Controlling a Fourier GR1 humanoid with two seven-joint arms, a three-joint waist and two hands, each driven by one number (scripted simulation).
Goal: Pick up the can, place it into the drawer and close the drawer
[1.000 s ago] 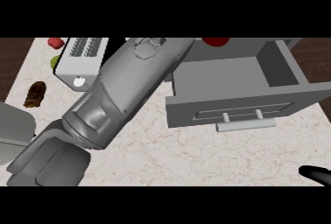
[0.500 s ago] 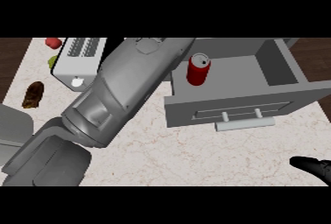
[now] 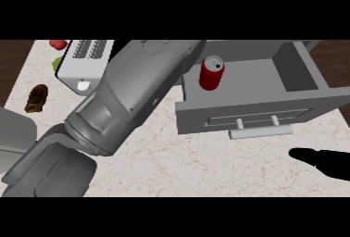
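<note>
The red can (image 3: 211,74) stands upright inside the open grey drawer (image 3: 301,99), at its left side near the front wall. My left forearm (image 3: 130,102) slants from the lower left up to the top middle and passes just left of the can; its hand is hidden past the top of the view. My right hand (image 3: 327,162) shows black at the lower right, below and to the right of the drawer's handle (image 3: 263,132), fingers straight and pointing left, holding nothing.
A white ribbed appliance (image 3: 85,62) stands at the back left, with a red item (image 3: 58,44) and a green one (image 3: 57,63) beside it. A brown item (image 3: 37,97) lies at the counter's left edge. Bare marbled counter (image 3: 205,171) lies before the drawer.
The can went from the top edge down into the drawer and now stands free there. My right hand has risen further into view at the lower right.
</note>
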